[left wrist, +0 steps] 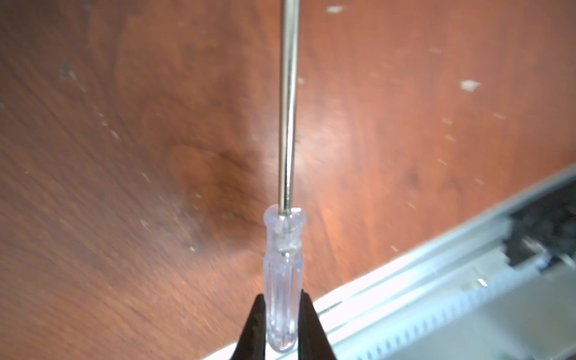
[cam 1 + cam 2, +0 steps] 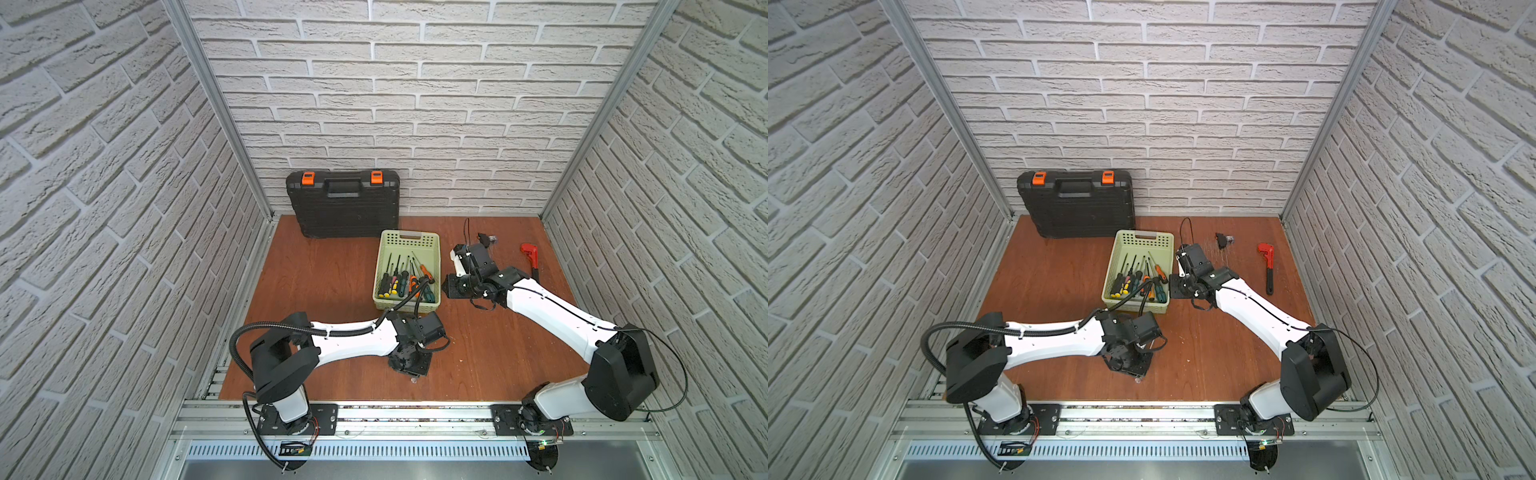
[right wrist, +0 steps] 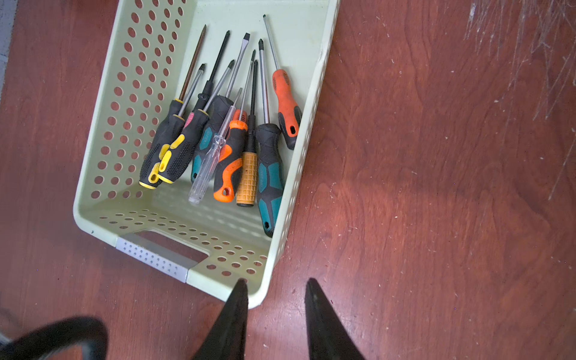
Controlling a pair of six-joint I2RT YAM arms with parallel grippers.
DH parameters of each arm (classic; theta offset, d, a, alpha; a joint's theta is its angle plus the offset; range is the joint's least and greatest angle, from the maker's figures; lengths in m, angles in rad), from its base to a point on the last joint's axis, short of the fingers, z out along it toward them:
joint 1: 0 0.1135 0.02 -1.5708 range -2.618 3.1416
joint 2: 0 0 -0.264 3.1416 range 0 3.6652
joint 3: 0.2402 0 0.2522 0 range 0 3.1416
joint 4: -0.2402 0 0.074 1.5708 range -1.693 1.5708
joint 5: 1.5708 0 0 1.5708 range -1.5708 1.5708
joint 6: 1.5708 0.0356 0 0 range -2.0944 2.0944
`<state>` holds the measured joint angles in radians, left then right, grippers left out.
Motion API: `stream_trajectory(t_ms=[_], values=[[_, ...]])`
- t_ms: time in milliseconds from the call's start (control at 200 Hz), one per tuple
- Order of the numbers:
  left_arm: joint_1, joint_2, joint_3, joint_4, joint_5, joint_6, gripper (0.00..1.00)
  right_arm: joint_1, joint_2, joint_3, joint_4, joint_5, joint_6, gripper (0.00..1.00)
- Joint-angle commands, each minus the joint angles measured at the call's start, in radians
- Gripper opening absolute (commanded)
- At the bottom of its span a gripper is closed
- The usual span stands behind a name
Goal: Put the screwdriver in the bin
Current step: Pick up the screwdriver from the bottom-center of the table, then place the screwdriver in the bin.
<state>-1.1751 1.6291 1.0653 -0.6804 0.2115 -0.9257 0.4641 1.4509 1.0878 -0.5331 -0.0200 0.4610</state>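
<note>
Near the front edge of the worktop [image 2: 324, 282], our left end effector [image 1: 283, 296] is clamped on the screwdriver [image 1: 284, 265] by its clear handle, shaft straight ahead. The bin [image 2: 409, 240] lies just beyond, toward the back wall [image 2: 415, 124]. We see the right end effector [image 3: 276, 282] with jaws apart, empty.

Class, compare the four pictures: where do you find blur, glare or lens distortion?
Left wrist view: clear-handled screwdriver fairly sharp, shaft glinting, tabletop smeared. Right wrist view: green bin crisp, black cable at the edge out of focus. Both top views: sharp, but the wide lens splays the frame posts outward.
</note>
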Motion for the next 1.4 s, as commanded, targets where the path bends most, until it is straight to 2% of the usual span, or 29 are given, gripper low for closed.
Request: stream_trajectory(t_ms=[0, 150, 275, 395, 470, 595, 755, 890, 965, 1135, 1395], values=[[-0.008, -0.098, -0.02, 0.001, 0.099, 0.093, 0.04, -0.007, 0.0, 0.008, -0.015, 0.032, -0.045, 0.33], [0.011, -0.184, -0.034, 0.0, 0.148, 0.1, 0.05, -0.017, -0.03, 0.008, -0.031, 0.04, -0.064, 0.33], [0.06, -0.218, 0.032, -0.004, 0.19, 0.136, 0.05, -0.018, -0.036, 0.023, -0.041, 0.034, -0.065, 0.33], [0.128, -0.209, 0.1, -0.038, 0.268, 0.187, 0.05, -0.019, -0.028, 0.037, -0.044, 0.033, -0.067, 0.33], [0.173, -0.203, 0.136, -0.084, 0.276, 0.22, 0.05, -0.019, -0.029, 0.057, -0.065, 0.053, -0.084, 0.33], [0.27, -0.197, 0.178, -0.065, 0.301, 0.215, 0.05, -0.031, -0.06, 0.1, -0.1, 0.095, -0.112, 0.34], [0.36, -0.017, 0.398, -0.111, 0.222, 0.282, 0.04, -0.036, -0.072, 0.135, -0.095, 0.062, -0.119, 0.34], [0.414, 0.173, 0.581, -0.12, 0.13, 0.258, 0.03, -0.036, -0.058, 0.144, -0.106, 0.023, -0.114, 0.34], [0.42, 0.262, 0.669, -0.138, 0.026, 0.209, 0.04, -0.037, -0.066, 0.121, -0.087, 0.006, -0.097, 0.34], [0.445, 0.384, 0.714, -0.061, -0.028, 0.112, 0.03, -0.036, -0.072, 0.08, -0.06, -0.018, -0.083, 0.34], [0.447, 0.513, 0.764, -0.055, -0.044, 0.096, 0.04, -0.038, -0.07, 0.069, -0.062, -0.015, -0.11, 0.34]])
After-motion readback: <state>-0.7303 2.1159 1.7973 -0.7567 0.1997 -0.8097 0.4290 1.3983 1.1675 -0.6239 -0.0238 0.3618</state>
